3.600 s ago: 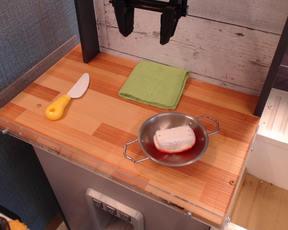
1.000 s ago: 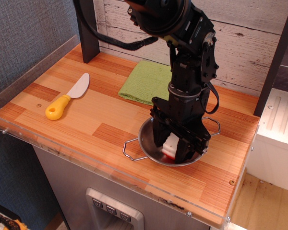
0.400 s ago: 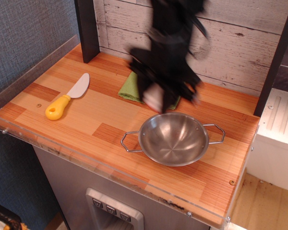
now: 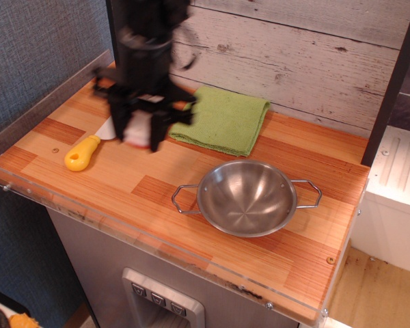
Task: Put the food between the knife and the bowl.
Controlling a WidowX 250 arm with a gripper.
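Steel bowl sitting empty, 5 o'clock of gripper | gripper blurred, clamping food above counter | knife just at its 9 | drop spot lying twd 5, btwn knife & bowl.

Only 1 view: a fixed camera set high in front of the striped wooden counter, apparently slightly to its right, looks down and back toward the whitewashed plank wall, near enough that the counter fills most of the frame.
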